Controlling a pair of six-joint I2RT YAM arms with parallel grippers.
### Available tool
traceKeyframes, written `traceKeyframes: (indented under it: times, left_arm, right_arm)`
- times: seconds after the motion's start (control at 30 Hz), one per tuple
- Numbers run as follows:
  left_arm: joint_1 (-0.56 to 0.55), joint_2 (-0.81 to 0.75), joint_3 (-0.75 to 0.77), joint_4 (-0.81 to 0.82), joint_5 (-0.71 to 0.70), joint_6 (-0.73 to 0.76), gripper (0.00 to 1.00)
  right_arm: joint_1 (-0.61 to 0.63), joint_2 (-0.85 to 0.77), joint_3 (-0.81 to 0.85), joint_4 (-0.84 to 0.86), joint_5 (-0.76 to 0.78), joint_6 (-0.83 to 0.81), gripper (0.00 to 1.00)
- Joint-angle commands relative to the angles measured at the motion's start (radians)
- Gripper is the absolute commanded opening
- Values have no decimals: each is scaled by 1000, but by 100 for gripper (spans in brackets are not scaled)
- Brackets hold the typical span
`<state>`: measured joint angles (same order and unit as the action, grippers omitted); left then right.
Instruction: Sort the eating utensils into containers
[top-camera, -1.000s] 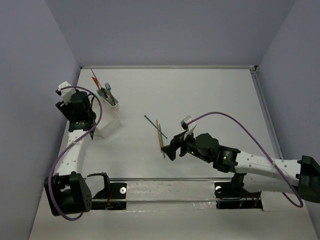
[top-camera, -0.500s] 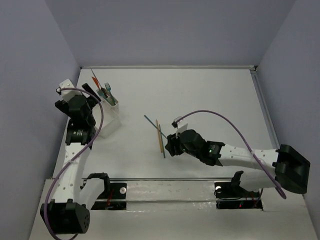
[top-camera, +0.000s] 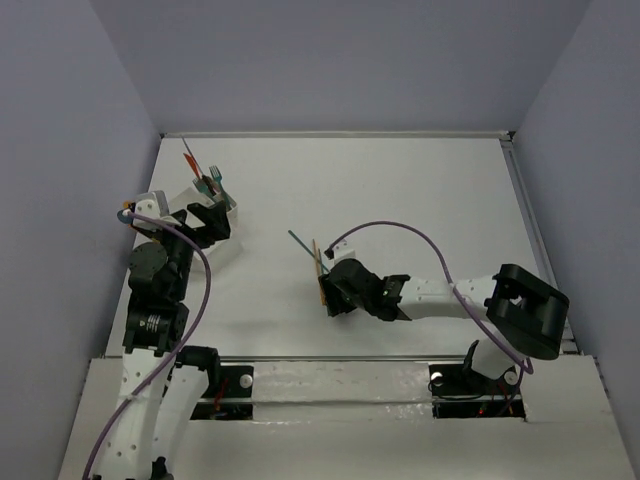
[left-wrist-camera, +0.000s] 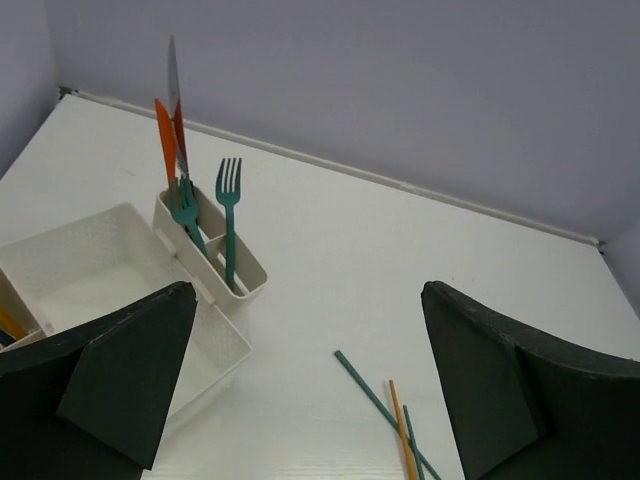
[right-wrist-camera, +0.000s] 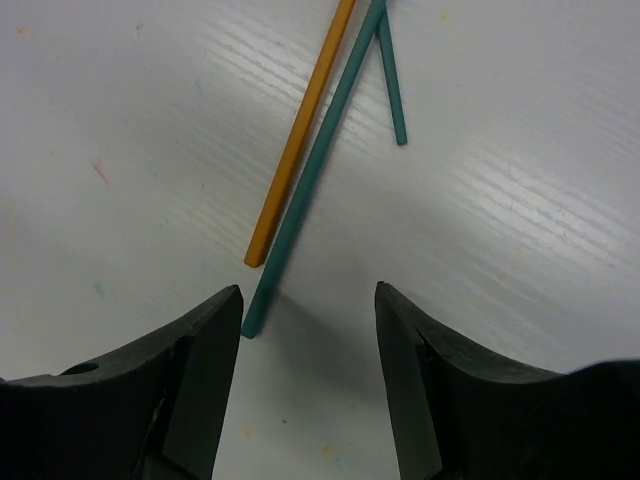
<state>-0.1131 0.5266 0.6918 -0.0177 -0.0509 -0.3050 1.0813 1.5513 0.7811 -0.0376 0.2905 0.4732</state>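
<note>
Teal stick end before parted right pincer; arm stretched low leftward.

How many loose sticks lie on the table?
3, lying together: an orange stick, a long teal stick alongside it, and a second teal stick crossing it.

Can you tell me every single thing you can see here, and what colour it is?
organiser: one, white, far left of the table
forks: two, teal, standing in its narrow compartment
orange utensil: one, standing beside the forks
red utensil: one, behind the orange one
grey utensil: one, tallest there
teal sticks: two, lying mid-table
orange stick: one, beside them
table: one, white
left gripper: open, empty
right gripper: open, over the stick ends
</note>
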Motion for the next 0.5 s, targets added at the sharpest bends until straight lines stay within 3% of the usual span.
traceKeyframes:
  times: [0.0,0.47]
  left_arm:
    - [-7,33,6,25,100,-6,99]
    - [-7,23,8,21,157,-16,99]
  right_arm:
    - [-1,13,30,-54,-13,34,62]
    - [48,98,135,-139,-7,35,57]
